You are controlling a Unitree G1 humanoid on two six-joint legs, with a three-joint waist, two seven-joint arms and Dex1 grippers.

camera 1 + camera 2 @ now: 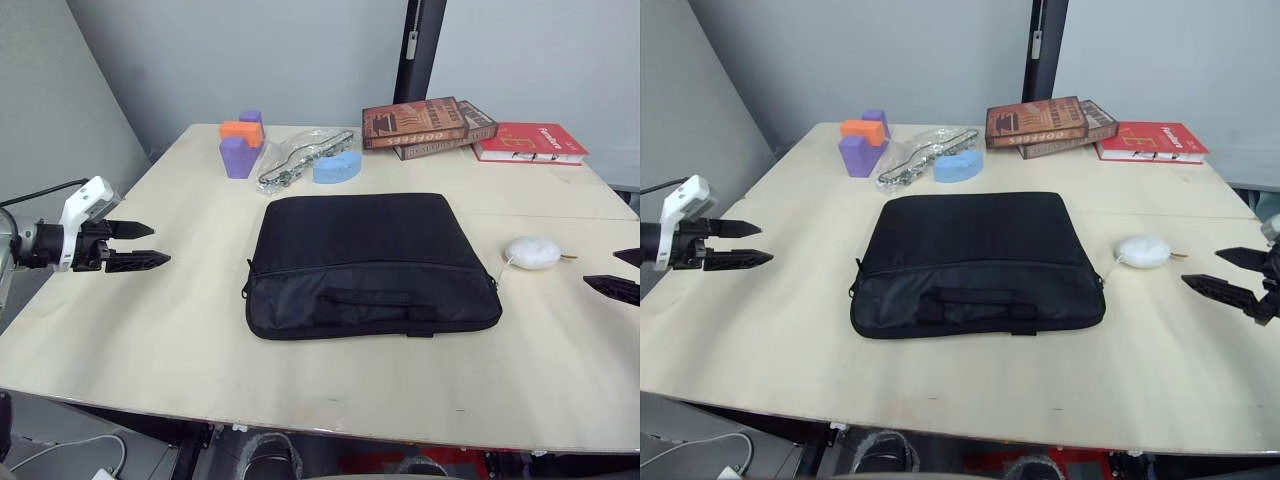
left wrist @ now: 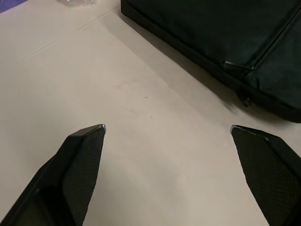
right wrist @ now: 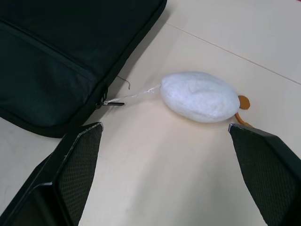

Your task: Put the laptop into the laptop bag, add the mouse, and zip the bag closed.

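Bag (image 1: pixel 372 262) mid-surface, we judge it zipped, task near done | our left claw (image 1: pixel 136 245), right claw (image 1: pixel 1225 274) released, empty.

Purple and orange foam blocks (image 1: pixel 240 143), a blue piece (image 1: pixel 337 167), a clear bag (image 1: pixel 300 157) and stacked books (image 1: pixel 430 127) line the table's (image 1: pixel 150 320) far edge.

1. The left gripper (image 2: pixel 167 134) is hovering over the table (image 2: pixel 94 80), its two black fingers (image 2: pixel 80 160) spreading wide apart.
2. The laptop bag (image 2: pixel 225 33) is lying flat on the table, ahead of the fingers and apart from them.
3. A zipper pull (image 2: pixel 237 66) is lying on the bag's near edge.
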